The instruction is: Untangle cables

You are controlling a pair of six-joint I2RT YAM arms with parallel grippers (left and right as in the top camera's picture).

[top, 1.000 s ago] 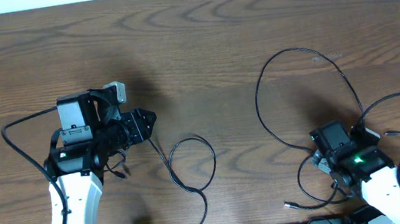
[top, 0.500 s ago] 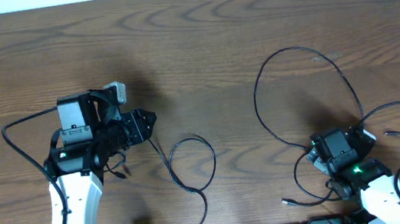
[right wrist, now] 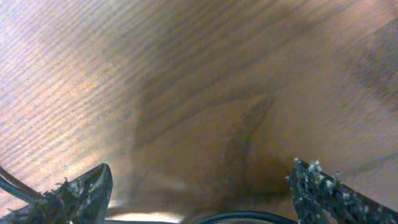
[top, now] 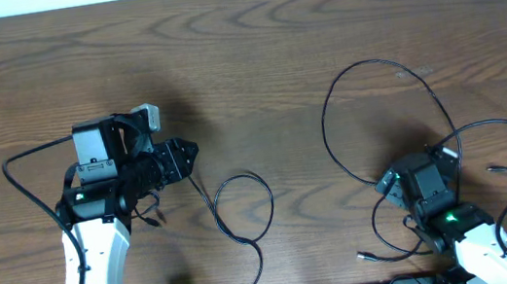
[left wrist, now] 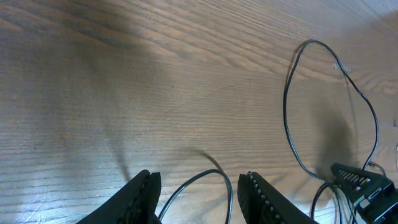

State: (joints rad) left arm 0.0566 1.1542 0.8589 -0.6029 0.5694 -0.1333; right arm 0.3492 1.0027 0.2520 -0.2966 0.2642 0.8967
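Cables split into two groups overhead: a small loop (top: 271, 203) trails from my left gripper (top: 189, 156), well apart from my right gripper (top: 416, 170), which sits amid the bigger tangle (top: 324, 128), with bare table (top: 252, 54) beyond it. Left wrist: jaws half apart, that small loop between them, unpinched. Right wrist: jaws wide, one strand (right wrist: 236, 216) low between them; I judge closing on it comes next, then drawing it toward that bare wood.

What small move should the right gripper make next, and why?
Probably lower a little and close on the black cable. The right gripper is wide open, and that cable lies between its jaws, not yet gripped.
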